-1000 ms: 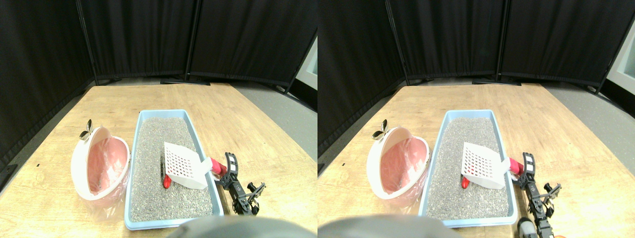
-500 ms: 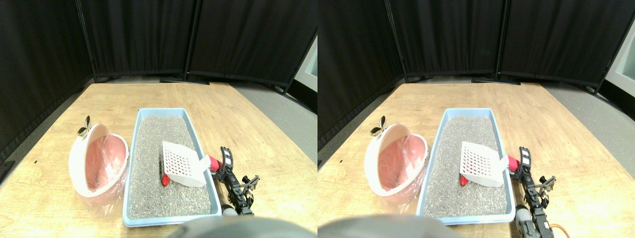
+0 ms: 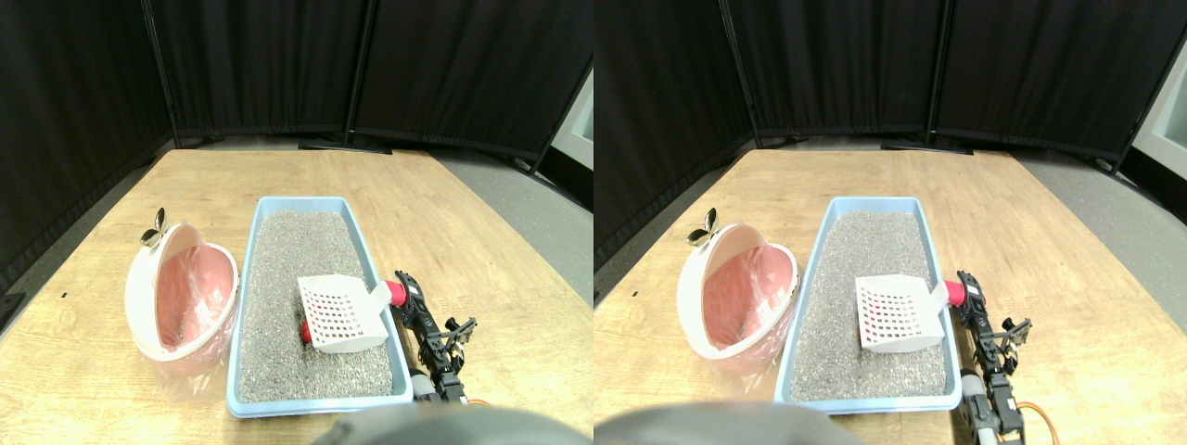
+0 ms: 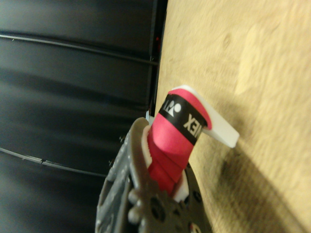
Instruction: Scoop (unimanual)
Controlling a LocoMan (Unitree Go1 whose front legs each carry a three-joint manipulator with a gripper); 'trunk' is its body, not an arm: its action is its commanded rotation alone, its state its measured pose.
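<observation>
Wood tabletop (image 3: 445, 213) with black curtain panels (image 3: 278, 65) behind. Far left of the claw sits a pink lined bin (image 3: 181, 301), nearer is the blue litter tray (image 3: 243, 306). The white slotted scoop (image 3: 338, 311) is lower and flatter over the litter than a second ago, with a red object (image 3: 304, 329) peeking from its left edge. The right claw (image 3: 408, 295) is clenched on the scoop's red-wrapped handle (image 4: 172, 141), tray wall between claw and litter.
</observation>
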